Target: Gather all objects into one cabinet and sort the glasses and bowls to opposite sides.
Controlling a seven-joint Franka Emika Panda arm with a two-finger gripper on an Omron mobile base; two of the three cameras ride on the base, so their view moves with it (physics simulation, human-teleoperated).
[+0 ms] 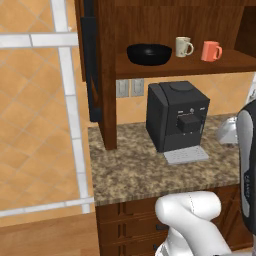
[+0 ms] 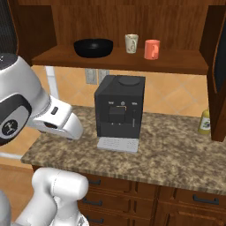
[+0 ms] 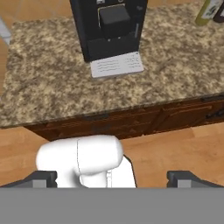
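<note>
The dark reddish-brown cabinet (image 1: 107, 75) stands open above the counter, and its shelf (image 2: 176, 61) carries all three objects in a row. The wide black bowl (image 1: 149, 53) (image 2: 93, 47) sits at the left end. A cream mug (image 1: 183, 46) (image 2: 131, 43) stands to its right, apart from it, and beside that a coral-orange mug (image 1: 210, 51) (image 2: 152, 49). In the hand view my gripper (image 3: 116, 178) hangs low in front of the counter, well away from the shelf. Its fingertips (image 3: 43, 177) are spread wide apart, open, with nothing between them.
A black coffee machine (image 1: 176, 115) (image 2: 119, 106) (image 3: 111, 26) stands on the granite counter (image 1: 130, 170) (image 2: 176, 150) directly under the shelf. A yellow bottle (image 2: 204, 121) (image 3: 208, 11) stands at the counter's right. The open cabinet doors (image 1: 91, 60) (image 2: 218, 66) jut out at both sides. Wooden drawers (image 3: 131, 122) lie below.
</note>
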